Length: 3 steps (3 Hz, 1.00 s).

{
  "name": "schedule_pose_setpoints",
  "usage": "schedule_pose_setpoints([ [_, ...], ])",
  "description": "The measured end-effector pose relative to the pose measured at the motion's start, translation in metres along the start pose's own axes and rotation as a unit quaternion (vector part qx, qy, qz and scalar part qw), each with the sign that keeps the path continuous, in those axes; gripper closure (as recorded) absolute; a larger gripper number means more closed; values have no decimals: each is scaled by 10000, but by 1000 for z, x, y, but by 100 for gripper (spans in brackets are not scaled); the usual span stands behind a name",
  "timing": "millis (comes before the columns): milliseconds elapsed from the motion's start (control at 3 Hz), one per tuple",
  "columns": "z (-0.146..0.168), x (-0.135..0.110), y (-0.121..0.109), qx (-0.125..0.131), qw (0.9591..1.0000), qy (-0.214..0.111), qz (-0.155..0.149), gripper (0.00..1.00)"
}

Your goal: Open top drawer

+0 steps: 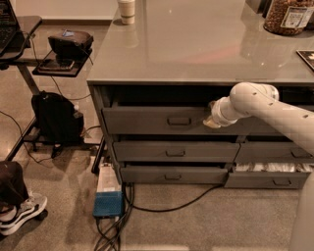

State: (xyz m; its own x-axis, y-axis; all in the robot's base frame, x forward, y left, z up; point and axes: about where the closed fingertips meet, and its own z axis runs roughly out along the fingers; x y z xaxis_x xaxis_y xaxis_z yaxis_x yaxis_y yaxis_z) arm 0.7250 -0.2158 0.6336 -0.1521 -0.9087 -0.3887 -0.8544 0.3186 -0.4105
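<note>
- At the far left a black backpack (pixel 56 116) leaned by the legs of a side stand, and a shoe (pixel 22 214) showed at the frame edge.
- A blue box (pixel 108 204) lay on the floor with cables running under the cabinet.
- A paper cup (pixel 126 10) stood on the grey desk (pixel 196 54), near its far left corner.
- The top drawer (pixel 147 121) sat directly under the desk, the uppermost of the wide left stack, with two shallower drawers below it. A dark gap showed above its front; it looked at most slightly out, so most of the pull seemed still to come.
- Its small handle (pixel 179 120) sat in the middle of the front. That was the sensible place to take hold: a centred pull should keep a wide drawer from skewing on its runners.
- The drawer was probably stiff sheet metal and fairly heavy, not fragile, and likely to need a steady, straight pull outward.
- The claw (pixel 211 122) was at the drawer front, just right of the handle and level with it; it had just shut, but whether it was clamped on anything could not be told.
- The white arm (pixel 274 105) reached in from the right.
- A jar (pixel 289 17) stood at the desk's far right.
</note>
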Motion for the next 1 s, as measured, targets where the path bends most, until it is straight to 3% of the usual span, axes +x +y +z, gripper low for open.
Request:
schedule_pose_setpoints([
  [333, 0, 0, 0, 0, 10000, 2, 0, 100],
  [1000, -12, 5, 4, 158, 9980, 617, -59, 100],
])
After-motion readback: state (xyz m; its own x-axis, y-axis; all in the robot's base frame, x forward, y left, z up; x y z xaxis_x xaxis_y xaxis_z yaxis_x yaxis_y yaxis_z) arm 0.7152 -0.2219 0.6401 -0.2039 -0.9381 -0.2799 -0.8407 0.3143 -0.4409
